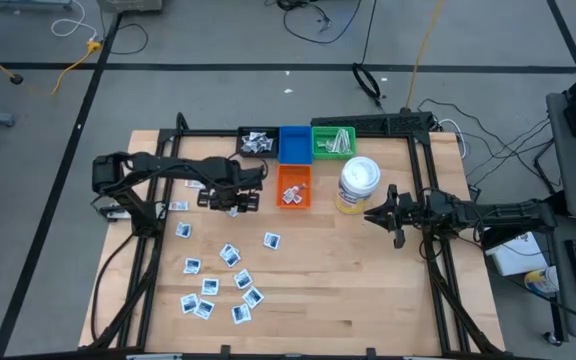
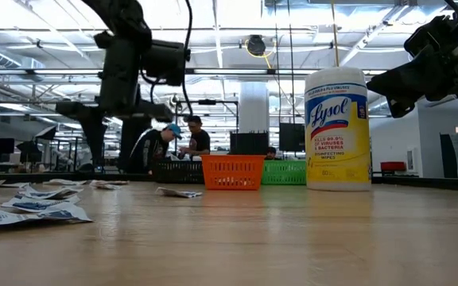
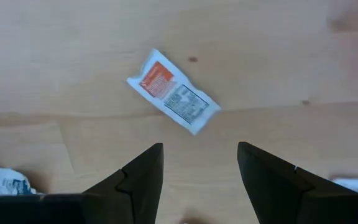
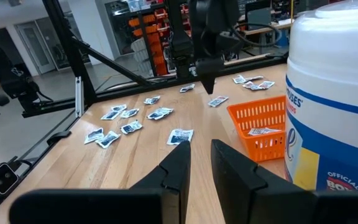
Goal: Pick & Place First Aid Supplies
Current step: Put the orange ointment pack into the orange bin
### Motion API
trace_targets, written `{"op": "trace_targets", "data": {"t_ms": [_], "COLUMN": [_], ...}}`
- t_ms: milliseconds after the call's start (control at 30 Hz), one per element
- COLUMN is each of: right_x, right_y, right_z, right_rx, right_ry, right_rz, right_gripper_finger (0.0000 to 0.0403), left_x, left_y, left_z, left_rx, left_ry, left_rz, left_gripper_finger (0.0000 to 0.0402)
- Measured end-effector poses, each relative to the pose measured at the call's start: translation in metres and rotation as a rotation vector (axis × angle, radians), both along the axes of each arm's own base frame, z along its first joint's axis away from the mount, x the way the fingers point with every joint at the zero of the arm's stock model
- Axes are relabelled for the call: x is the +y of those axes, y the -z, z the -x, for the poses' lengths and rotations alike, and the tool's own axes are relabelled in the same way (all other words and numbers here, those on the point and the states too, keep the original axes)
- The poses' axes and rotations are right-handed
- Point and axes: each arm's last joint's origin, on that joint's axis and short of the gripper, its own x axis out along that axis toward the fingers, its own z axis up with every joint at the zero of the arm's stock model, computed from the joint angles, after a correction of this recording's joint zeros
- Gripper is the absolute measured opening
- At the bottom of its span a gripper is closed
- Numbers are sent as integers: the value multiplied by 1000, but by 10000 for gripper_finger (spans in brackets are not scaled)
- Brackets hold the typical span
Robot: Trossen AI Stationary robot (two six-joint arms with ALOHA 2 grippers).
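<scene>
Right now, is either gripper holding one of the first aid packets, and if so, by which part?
Nothing is held. The left gripper hangs open above an orange-printed packet lying on the table; the right gripper is empty beside the wipes canister.

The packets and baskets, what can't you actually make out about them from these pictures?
- Print on the scattered packets: too small in the high view.
- Black basket contents: too small in the high view, and in the low view the orange basket partly hides it.
- Small text on the orange-print packet below the left claw: blurred in the left wrist view.
- Wipes canister: cut off by the right wrist view's edge.
</scene>
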Motion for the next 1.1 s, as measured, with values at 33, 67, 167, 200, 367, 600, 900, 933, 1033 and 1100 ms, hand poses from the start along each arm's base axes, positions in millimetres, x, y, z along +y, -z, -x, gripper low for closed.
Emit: {"op": "trace_targets", "data": {"t_ms": [33, 67, 167, 200, 367, 600, 900, 933, 1033, 1100], "right_x": [0, 0, 0, 0, 0, 0, 0, 0, 0, 0], "right_y": [0, 0, 0, 0, 0, 0, 0, 0, 0, 0], "right_z": [0, 0, 0, 0, 0, 0, 0, 0, 0, 0], "right_rx": [0, 0, -1, 0, 0, -1, 0, 0, 0, 0], "right_ry": [0, 0, 0, 0, 0, 0, 0, 0, 0, 0], "right_rz": [0, 0, 0, 0, 0, 0, 0, 0, 0, 0], "right_gripper_finger": [59, 59, 59, 59, 59, 59, 59, 59, 59, 59], "left_x": [0, 0, 0, 0, 0, 1, 1, 1, 1, 2], "left_y": [4, 9, 22, 27, 43, 44, 44, 44, 45, 45], "left_z": [0, 0, 0, 0, 1, 2, 2, 2, 2, 1], "left_rx": [0, 2, 0, 1, 6, 5, 6, 6, -1, -6], "left_ry": [-7, -13, -12, -12, -13, 1, 49, 53, 70, 71], "left_rz": [-3, -3, -3, -4, -11, -21, -25, -27, -32, -34], "left_gripper_finger": [212, 212, 212, 212, 212, 191, 54, 40, 7, 7]}}
